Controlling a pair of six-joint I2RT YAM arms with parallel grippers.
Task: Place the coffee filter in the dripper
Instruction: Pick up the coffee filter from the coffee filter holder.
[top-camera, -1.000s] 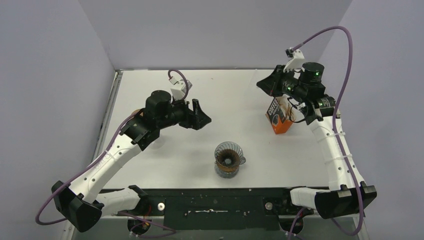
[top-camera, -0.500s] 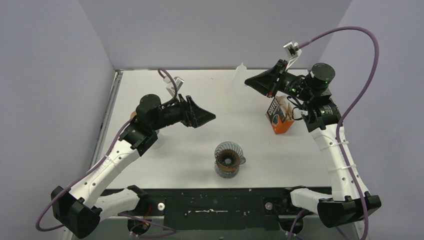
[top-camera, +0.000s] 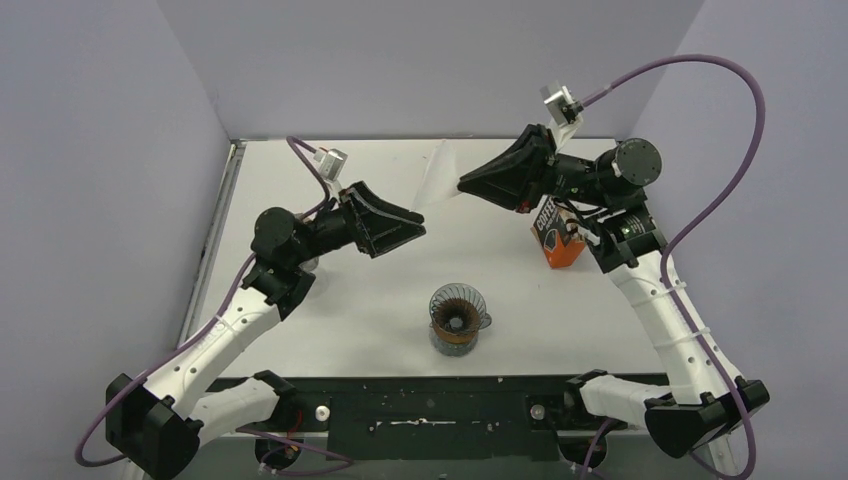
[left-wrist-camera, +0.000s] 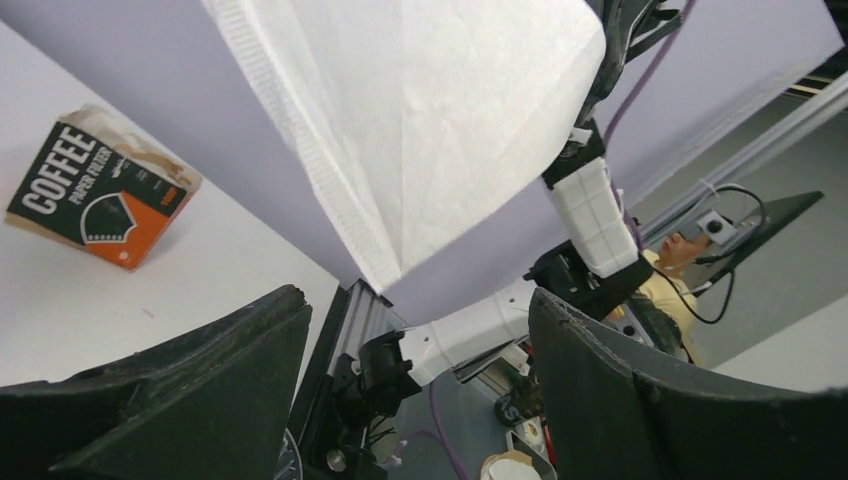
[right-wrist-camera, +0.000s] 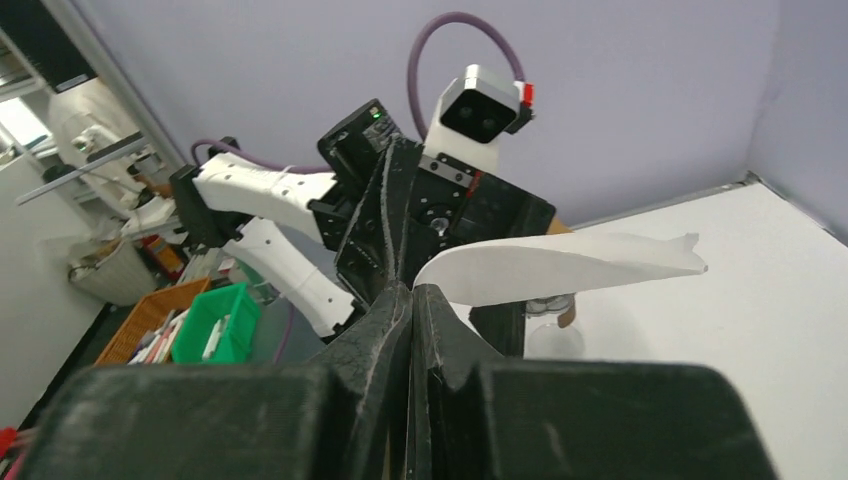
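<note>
Black fingers of the left gripper (top-camera: 405, 228) stand wide apart with nothing between them. The overhead view shows them tilted up above the table (top-camera: 330, 330). The left wrist view shows what the overhead view cannot: the coffee filter (left-wrist-camera: 430, 120) hangs straight ahead of this gripper (left-wrist-camera: 415, 300), above the gap between its two fingers (left-wrist-camera: 200, 390) and touching neither, its seam edge and pointed tip turned down toward them.

From overhead the coffee filter (top-camera: 437, 172) is a faint white flap in the air, just past the left fingertips and at the very tip of the right gripper (top-camera: 468, 186). The right wrist view settles the grip: the right gripper (right-wrist-camera: 412, 295) has its fingers (right-wrist-camera: 385, 330) pressed together on one edge of the coffee filter (right-wrist-camera: 560, 268), which fans out away from them toward the facing left gripper.

Below both pairs of fingers, well apart from the paper, the dripper (top-camera: 458, 315) stands upright on the table, near its front edge. An orange and black coffee filter box (top-camera: 556, 232) sits on the table under the right arm.
</note>
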